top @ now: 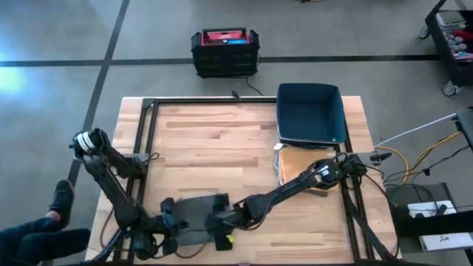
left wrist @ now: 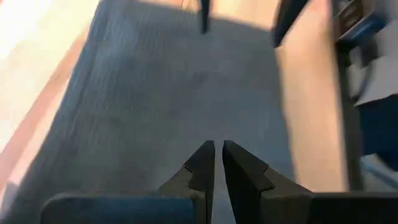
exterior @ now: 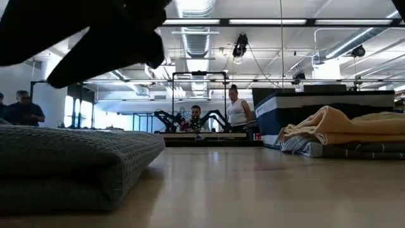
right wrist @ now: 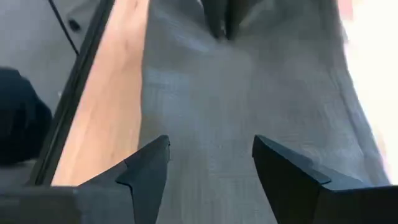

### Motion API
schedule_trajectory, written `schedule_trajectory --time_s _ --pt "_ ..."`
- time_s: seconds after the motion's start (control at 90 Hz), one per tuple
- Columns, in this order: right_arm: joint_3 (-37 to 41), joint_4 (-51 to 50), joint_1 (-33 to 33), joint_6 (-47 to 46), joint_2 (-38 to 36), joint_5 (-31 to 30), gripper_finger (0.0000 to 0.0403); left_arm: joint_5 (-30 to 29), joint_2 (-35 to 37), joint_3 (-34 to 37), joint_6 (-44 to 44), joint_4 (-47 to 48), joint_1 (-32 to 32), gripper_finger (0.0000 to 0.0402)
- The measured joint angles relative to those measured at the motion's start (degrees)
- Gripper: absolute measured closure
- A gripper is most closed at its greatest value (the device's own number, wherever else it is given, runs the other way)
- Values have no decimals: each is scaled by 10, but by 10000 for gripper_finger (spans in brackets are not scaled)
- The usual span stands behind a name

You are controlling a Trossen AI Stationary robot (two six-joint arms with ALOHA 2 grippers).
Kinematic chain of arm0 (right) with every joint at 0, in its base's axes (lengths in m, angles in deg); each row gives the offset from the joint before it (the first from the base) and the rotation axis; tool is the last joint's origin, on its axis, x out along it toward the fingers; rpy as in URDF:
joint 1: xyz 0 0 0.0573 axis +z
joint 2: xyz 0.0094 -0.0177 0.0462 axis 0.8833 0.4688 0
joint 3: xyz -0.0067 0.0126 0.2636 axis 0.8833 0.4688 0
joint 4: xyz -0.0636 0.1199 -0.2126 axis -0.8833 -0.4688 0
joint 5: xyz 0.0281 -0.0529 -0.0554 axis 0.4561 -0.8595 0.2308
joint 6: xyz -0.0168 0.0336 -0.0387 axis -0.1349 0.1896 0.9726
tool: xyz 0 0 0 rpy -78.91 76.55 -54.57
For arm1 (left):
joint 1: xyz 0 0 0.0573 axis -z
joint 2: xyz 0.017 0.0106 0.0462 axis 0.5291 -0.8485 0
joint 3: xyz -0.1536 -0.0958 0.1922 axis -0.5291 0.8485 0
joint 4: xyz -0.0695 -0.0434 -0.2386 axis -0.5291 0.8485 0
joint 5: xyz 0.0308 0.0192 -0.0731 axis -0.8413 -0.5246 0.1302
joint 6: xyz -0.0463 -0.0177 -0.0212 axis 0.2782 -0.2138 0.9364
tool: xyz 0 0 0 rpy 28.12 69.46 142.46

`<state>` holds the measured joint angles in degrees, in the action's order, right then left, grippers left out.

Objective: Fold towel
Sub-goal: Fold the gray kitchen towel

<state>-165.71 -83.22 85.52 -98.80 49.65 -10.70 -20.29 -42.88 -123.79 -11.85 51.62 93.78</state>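
Towel (top: 194,214) lies folded at the surface's (top: 222,140) near edge. Left gripper (left wrist: 217,163), jaws together, hovers above it; right gripper (right wrist: 211,163), jaws apart. I judge a final fold or smoothing comes next.

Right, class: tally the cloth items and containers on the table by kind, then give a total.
Grey folded towel: 1
Folded cloths, tan on top, in a pile whose number I cannot tell: counted as 1 pile
Blue bin: 1
Total: 3
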Motion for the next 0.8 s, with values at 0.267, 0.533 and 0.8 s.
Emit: schedule_trajectory --time_s 0.267,0.533,0.8 --pt "54 23 -5 1 15 -1 210 132 -41 1 79 44 5 382" --pt "61 -70 -1 -8 6 -1 224 110 0 1 167 47 61 382" --pt "6 -102 -1 23 -7 -1 235 61 5 -3 215 56 78 382"
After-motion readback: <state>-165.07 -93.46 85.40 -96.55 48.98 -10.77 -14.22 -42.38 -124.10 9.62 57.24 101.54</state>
